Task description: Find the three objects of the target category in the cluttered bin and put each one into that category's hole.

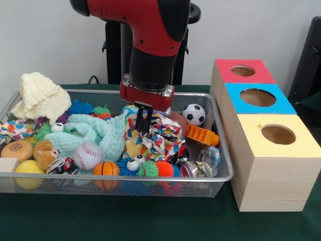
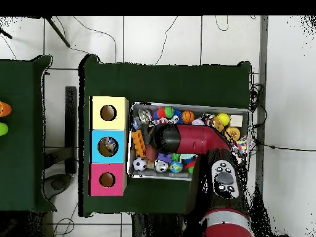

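Observation:
The silver wire-mesh bin (image 1: pixel 215 176) (image 2: pixel 245 111) is full of toys and cloths. My gripper (image 1: pixel 143 120) hangs from the red arm (image 2: pixel 185 139) over the bin's middle, its tip down at a multi-coloured patterned cloth (image 1: pixel 163 136). Round it lie a soccer ball (image 1: pixel 193 114) (image 2: pixel 140 164), a baseball (image 1: pixel 88 155), a small basketball (image 1: pixel 106 168), a yellow ball (image 1: pixel 28 167), an orange plastic toy (image 1: pixel 202 134) and a mint cloth (image 1: pixel 95 133). Three wooden boxes with holes stand beside the bin, topped red (image 1: pixel 244 71) (image 2: pixel 107 179), blue (image 1: pixel 258 97) (image 2: pixel 108 146) and yellow (image 1: pixel 278 134) (image 2: pixel 108 113).
A cream knitted hat (image 1: pixel 40 95) stands tall at the bin's far left corner. Spiky fuzzy balls with eyes (image 1: pixel 133 164) lie at the front rim. Something shiny lies inside the blue box's hole in the overhead view. Green cloth (image 1: pixel 150 216) covers the table.

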Robot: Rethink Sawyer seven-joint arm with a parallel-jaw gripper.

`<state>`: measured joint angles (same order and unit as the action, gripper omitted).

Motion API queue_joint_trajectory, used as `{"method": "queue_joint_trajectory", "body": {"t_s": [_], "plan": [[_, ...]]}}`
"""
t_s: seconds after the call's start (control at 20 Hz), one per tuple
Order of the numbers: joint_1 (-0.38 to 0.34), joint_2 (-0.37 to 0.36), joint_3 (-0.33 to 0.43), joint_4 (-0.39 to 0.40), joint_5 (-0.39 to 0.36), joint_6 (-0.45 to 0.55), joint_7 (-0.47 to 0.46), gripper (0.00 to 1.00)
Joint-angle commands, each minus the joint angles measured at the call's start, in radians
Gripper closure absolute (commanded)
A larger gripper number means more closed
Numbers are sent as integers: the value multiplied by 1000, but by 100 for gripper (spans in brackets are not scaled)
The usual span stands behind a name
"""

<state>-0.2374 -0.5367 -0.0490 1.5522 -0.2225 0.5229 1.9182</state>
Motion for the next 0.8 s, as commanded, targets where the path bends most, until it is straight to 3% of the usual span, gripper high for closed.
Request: {"method": "queue_joint_trajectory", "body": {"t_s": [0.05, 0.25, 0.45, 0.7, 0.8], "plan": [[34, 51, -43, -46, 77, 83, 227, 100], [-8, 30, -4, -8, 131, 40, 197, 100], [36, 43, -65, -36, 118, 69, 195, 100], [18, 39, -44, -22, 132, 76, 150, 100], [55, 39, -78, -51, 105, 103, 141, 100]]}}
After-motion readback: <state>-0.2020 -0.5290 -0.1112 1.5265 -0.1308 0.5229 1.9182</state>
